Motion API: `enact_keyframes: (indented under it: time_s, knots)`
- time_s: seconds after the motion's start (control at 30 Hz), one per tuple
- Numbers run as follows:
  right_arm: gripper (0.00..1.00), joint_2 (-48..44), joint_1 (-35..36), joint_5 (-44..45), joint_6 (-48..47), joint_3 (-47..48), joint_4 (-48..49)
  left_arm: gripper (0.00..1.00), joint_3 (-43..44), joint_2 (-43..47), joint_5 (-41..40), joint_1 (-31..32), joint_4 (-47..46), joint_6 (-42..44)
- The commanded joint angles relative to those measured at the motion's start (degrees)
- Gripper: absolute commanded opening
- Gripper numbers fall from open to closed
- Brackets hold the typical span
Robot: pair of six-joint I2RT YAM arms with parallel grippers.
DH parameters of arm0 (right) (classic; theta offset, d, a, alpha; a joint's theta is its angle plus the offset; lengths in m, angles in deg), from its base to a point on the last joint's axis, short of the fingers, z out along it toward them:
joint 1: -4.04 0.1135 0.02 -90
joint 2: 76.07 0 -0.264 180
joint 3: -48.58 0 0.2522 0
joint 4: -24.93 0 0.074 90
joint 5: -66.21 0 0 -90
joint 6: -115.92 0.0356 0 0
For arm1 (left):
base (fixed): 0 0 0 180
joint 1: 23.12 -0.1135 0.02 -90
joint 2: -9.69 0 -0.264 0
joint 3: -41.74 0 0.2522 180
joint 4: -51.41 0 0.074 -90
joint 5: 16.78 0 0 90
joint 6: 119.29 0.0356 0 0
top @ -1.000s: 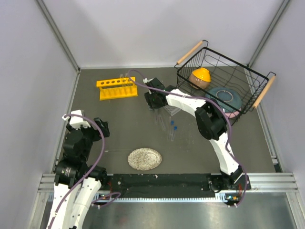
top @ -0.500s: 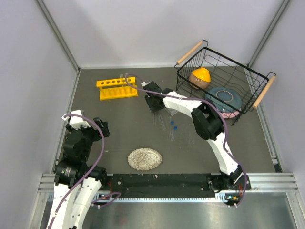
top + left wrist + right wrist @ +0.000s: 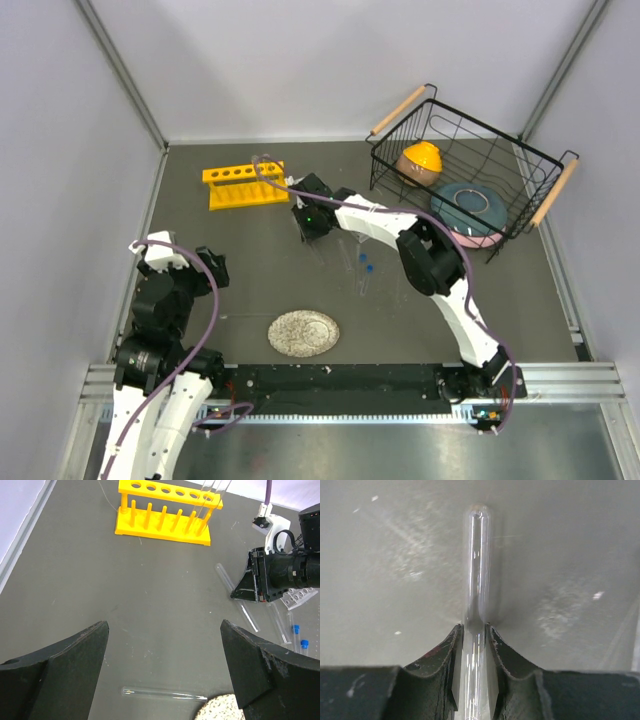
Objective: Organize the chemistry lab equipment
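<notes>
Pale walls close in a dark grey tabletop (image 3: 250, 270), with both arms bolted at its near edge. Toward the far left stands the yellow rack (image 3: 245, 186), upright, with two standing tubes (image 3: 206, 497) in the holes at its right end.

Just right of that rack, the right tool (image 3: 474, 645) is down at the surface with its jaws drawn narrow on a test tube (image 3: 476, 565). The right wrist view shows both fingers (image 3: 440, 660) pressed against the glass, with the rounded end sticking out ahead of them. In the left wrist view the same tube pokes out of that tool toward the rack, low along the tabletop. Whether it is lifted off the surface I cannot tell.

On the near-right side of the right tool lie more loose tubes (image 3: 248, 617) and two blue-capped vials (image 3: 295, 629) side by side. The clear grid rack (image 3: 299, 595) is there too, partly hidden behind the arm. One stray tube (image 3: 165, 694) lies flat by itself closer to the bases, just beside the rim of the speckled plate (image 3: 303, 333).

The left tool (image 3: 164, 630) hovers over bare tabletop at the near left, jaws spread wide, holding nothing.

At the far right corner sits the black wire basket (image 3: 490, 125) with wooden handles. It holds an orange-topped item (image 3: 420, 160) and a blue-grey dish (image 3: 465, 205).
</notes>
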Motion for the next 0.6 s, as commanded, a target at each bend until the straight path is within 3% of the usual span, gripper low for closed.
enact_keyframes:
  time_s: [0.0,0.23,0.57]
  knots:
    - [0.13,-1.2,1.8,-10.9,2.3,2.4,1.5,0.99,-0.3,0.1,0.0,-0.3,-1.3,-1.0]
    - [0.13,-8.6,1.9,-24.4,2.2,-2.9,5.1,0.99,0.7,-1.6,3.3,-0.3,-1.5,-1.5]
    - [0.13,-26.3,2.0,-34.6,-2.0,-22.1,16.9,0.99,2.7,-11.1,23.8,-0.5,-7.8,-16.2]
